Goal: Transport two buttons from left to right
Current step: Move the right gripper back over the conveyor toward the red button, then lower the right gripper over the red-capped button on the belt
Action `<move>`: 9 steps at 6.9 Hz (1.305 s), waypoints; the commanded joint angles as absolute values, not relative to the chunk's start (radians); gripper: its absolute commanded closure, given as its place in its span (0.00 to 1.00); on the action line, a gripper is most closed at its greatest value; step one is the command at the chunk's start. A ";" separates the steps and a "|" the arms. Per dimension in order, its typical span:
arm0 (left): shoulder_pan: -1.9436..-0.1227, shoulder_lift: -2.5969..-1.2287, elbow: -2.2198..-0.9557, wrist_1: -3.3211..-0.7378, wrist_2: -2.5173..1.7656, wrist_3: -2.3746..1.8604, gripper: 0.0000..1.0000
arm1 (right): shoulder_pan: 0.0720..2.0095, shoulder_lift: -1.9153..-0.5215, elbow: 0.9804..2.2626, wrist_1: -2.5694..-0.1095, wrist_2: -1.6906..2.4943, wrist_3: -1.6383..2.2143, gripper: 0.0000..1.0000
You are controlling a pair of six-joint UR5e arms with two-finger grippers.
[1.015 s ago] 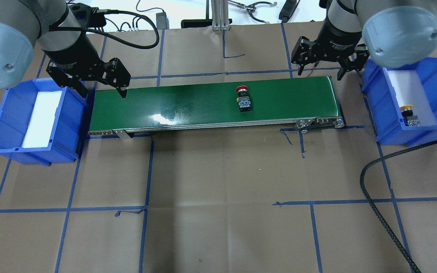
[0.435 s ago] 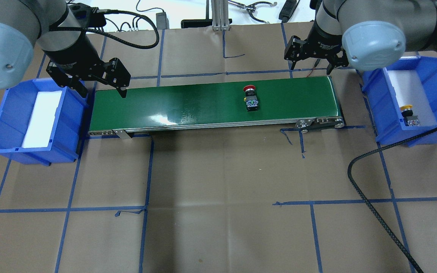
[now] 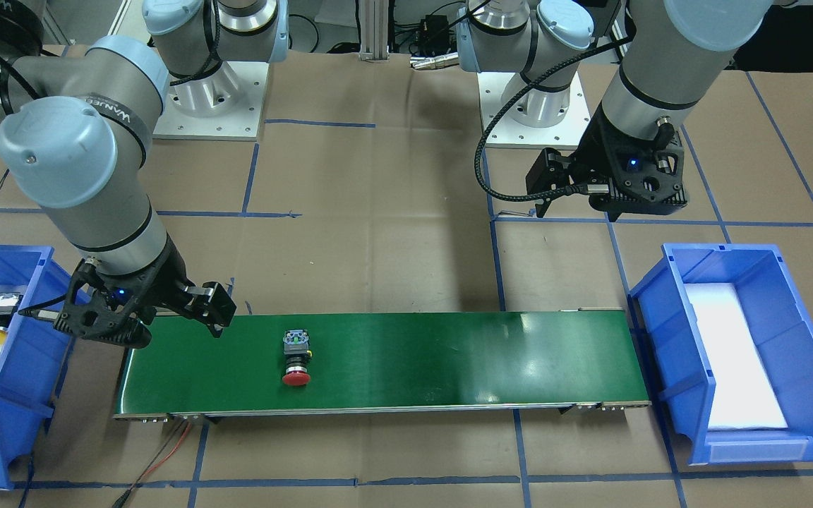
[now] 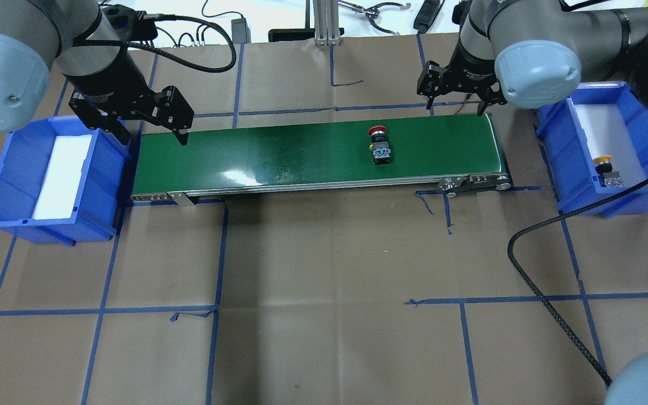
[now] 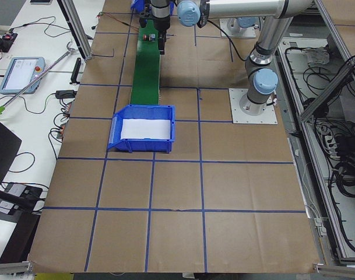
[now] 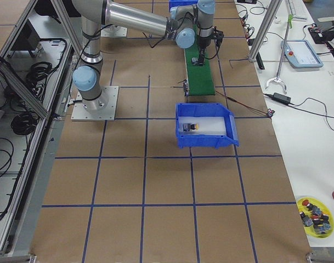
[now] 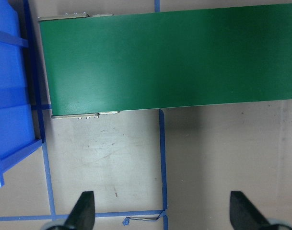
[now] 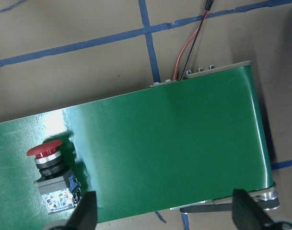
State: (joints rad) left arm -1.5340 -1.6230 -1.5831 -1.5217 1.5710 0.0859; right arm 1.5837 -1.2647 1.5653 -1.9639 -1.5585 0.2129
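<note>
One yellow button [image 4: 603,161] lies in the bin [image 4: 616,201] at the desk's right edge, the red button [image 4: 378,145] on the belt [image 4: 301,152] near your right gripper [image 4: 456,104], fingers wide, likely to receive it; the left gripper [image 4: 152,138] is likewise wide and empty.

Glossy dark green conveyor belt [image 4: 301,154] with silver edge rails and pale glare patches. On it, push-button switch with red mushroom cap [image 4: 380,145]: silver collar, black body, grey base flecked blue and green. In right blue plastic bin [image 4: 647,112], push-button switch with yellow cap [image 4: 607,170], black-and-grey body, on white liner. Same white liner in left blue plastic bin [image 4: 6,169]. Beneath, brown paper table cover [image 4: 329,270] gridded with blue tape lines. Both black: left gripper [image 4: 152,135] and right gripper [image 4: 456,104], on silver-grey arms with pale blue joint caps.
</note>
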 commanded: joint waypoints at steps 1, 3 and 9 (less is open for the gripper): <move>-1.534 -1.623 -1.583 -1.522 1.571 0.086 0.00 | 1.585 -1.246 1.565 -1.965 -1.557 0.215 0.00; -1.534 -1.623 -1.583 -1.522 1.571 0.086 0.00 | 1.585 -1.204 1.566 -2.046 -1.555 0.213 0.00; -1.534 -1.623 -1.583 -1.522 1.571 0.086 0.00 | 1.586 -1.170 1.566 -2.049 -1.549 0.215 0.00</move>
State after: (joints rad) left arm -1.5340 -1.6230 -1.5830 -1.5217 1.5708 0.0856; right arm 1.5859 -1.1727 1.5662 -2.0504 -1.5506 0.2149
